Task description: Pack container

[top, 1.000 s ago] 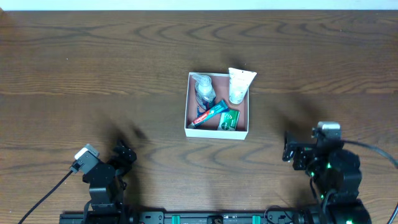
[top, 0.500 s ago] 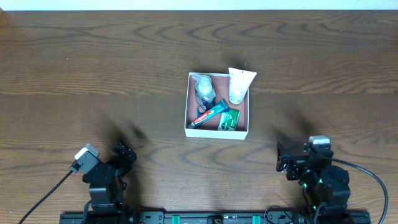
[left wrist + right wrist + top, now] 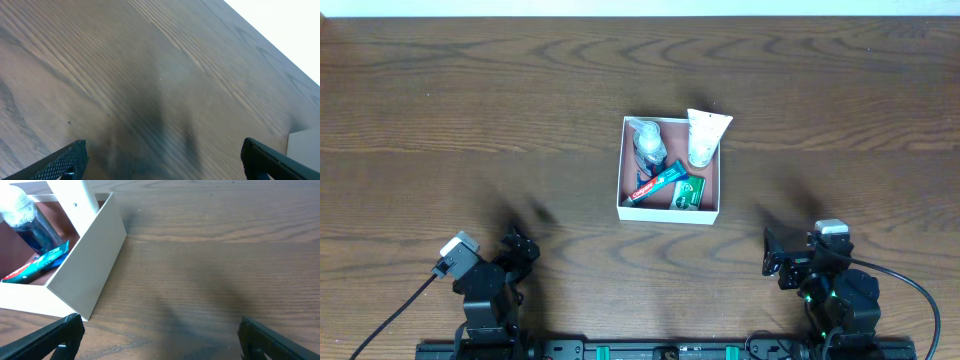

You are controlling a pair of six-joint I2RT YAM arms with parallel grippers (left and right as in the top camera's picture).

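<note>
- Container (image 3: 666, 214): square, shallow, white card-like walls, reddish-brown floor. It sits mid-worktop (image 3: 470, 120), well apart from both arms. The left wrist view catches only one pale corner at the frame edge.
- Contents: clear bottle (image 3: 648, 143) of blue liquid; toothpaste tube (image 3: 657, 184) lying diagonally; green soap box (image 3: 689, 192); white tube (image 3: 704, 135) overhanging the far rim.
- Left pincer (image 3: 167, 162): spread, empty; dark fingers cropped by the frame.
- Right pincer (image 3: 162, 337): spread, empty, near a container corner; fingers likewise cropped.
- Worktop: dark wood grain.

The container (image 3: 85, 275) is cut off by the right wrist view's left edge, its contents partly hidden.
</note>
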